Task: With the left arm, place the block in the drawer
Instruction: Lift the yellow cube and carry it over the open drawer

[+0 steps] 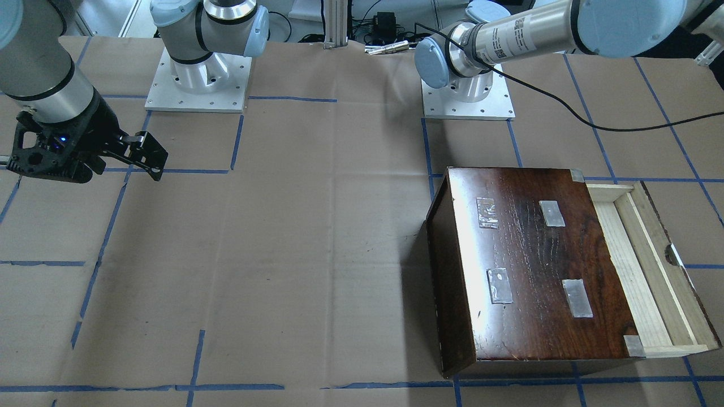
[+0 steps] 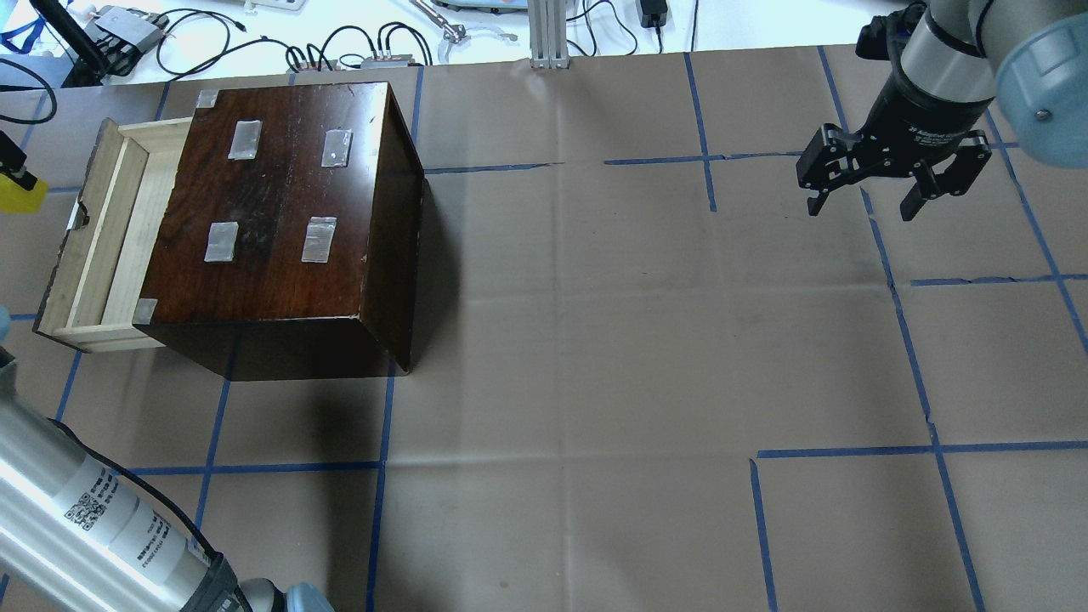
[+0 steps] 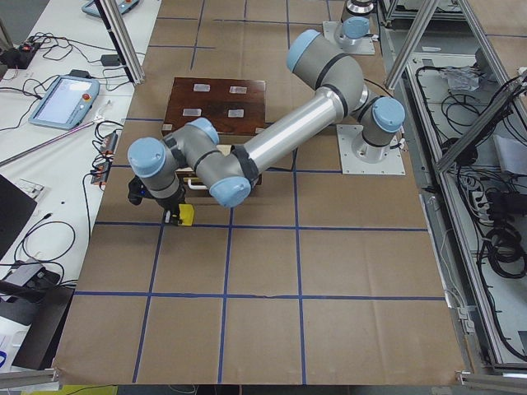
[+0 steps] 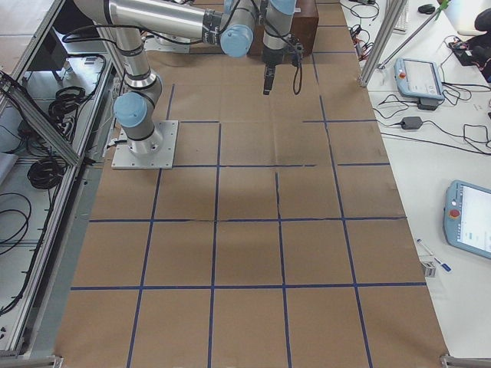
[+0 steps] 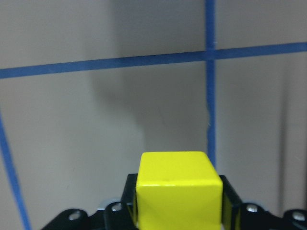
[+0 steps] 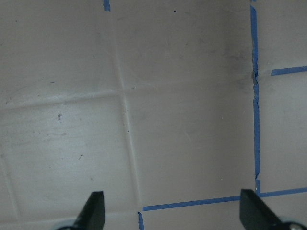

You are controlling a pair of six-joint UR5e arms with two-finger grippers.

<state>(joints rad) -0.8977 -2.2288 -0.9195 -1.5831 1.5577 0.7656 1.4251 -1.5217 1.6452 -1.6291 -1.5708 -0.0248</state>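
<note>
Plainly, the yellow block [image 5: 177, 182] sat squarely between the two black fingers [image 5: 229, 199] of the left gripper [image 5: 178, 207], one finger pressed to each side face and the lower part of the cube standing out past the tips. The fingers were drawn in to the cube's own width and held nothing else. In the overhead view the block [image 2: 19, 194] hung at the frame's left edge, outside the drawer [image 2: 102, 229] and just beyond its dark notched front, over the brown paper of the table [image 2: 595, 340]. It did not touch the paper. The drawer stood pulled out from the dark brown box [image 2: 280, 212], its pale wood floor bare.

A white label with a square code and lines of small print ran along the left arm [image 2: 89, 510]; the print was too small to read. White lettering circled the wrist above the right gripper [image 2: 861, 208], also unreadable. Four grey tape patches [image 2: 245, 139] lay on the box top, without writing.

The right gripper hung well apart from the box, fingers spread wide, holding nothing and touching nothing.
</note>
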